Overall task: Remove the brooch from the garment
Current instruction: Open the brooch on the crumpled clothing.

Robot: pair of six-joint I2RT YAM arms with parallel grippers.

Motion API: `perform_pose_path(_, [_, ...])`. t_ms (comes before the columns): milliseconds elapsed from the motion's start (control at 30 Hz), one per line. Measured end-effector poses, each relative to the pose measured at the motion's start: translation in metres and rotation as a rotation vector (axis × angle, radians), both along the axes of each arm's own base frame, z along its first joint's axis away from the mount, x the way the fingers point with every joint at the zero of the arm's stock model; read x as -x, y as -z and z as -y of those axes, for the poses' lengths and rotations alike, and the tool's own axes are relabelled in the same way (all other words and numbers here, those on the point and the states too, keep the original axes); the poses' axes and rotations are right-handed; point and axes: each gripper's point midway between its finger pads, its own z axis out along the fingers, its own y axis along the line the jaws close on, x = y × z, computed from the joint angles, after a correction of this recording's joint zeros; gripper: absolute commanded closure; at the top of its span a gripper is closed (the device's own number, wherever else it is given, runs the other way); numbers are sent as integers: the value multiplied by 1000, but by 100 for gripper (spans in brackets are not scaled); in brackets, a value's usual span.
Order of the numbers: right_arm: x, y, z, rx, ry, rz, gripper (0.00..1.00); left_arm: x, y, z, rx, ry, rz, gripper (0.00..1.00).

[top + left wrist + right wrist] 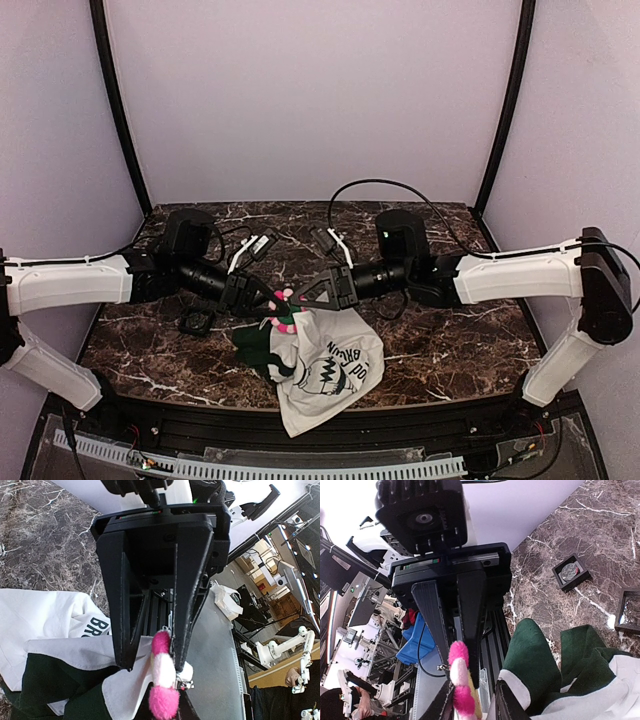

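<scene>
At the left, a small black frame [196,322] lies on the marble bench [450,345]. The left gripper [268,302] has its jaws open at a fold of the garment [330,375], just beside the brooch [286,312] (pink and white petals, pinned into the white cloth). The brooch sits between the two grippers. The right gripper [299,298] meets it from the other side, jaws closed on the petals. The shirt trails down from there, its lower end reaching over the bench's near edge.
</scene>
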Motion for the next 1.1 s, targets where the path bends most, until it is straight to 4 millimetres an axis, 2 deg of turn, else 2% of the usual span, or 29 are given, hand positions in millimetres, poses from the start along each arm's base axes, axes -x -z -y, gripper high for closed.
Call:
perform_pose_path(767, [8,2,-7,-24,-61,1,78,2,1,0,1,14,-19,99])
perform_pose_path(1100, [11,1,-7,-29,-77,3,74,6,0,0,6,32,-37,99])
